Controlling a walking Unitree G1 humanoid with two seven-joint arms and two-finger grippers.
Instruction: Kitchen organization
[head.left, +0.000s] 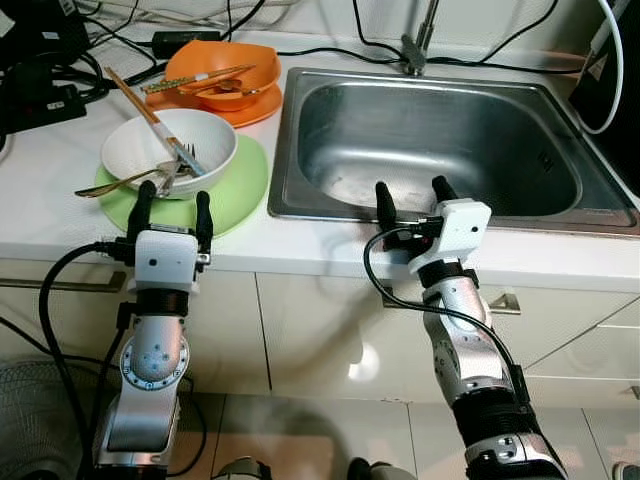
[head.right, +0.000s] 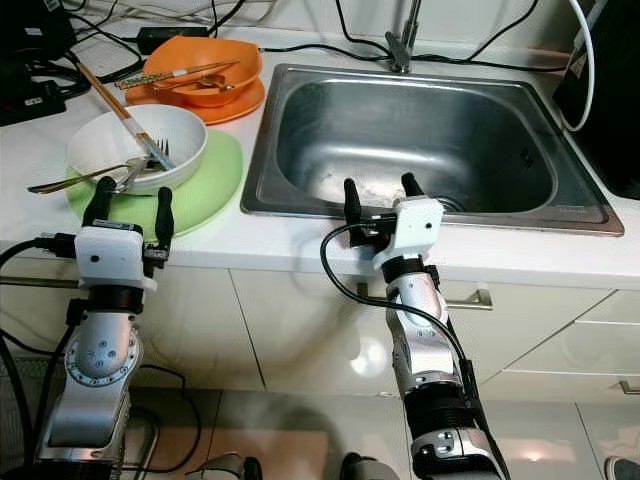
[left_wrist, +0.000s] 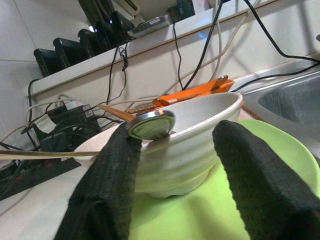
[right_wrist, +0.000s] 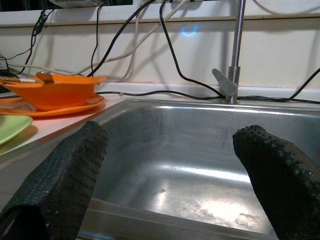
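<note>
Cutlery in white bowl (head.left: 170, 150), orange bowl (head.left: 222, 75)

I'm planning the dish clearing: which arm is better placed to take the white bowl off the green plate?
Left. The left gripper is open at the green plate's near edge, aimed at the white bowl. The right gripper faces the sink.

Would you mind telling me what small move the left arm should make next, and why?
Probably ease the left tool forward until its open fingers reach the white bowl's rim. It sits at the counter edge in front of the bowl, which stands on the green plate with a fork, spoon and chopsticks inside, beside the sink. The right tool hovers open at the sink's front rim.
</note>
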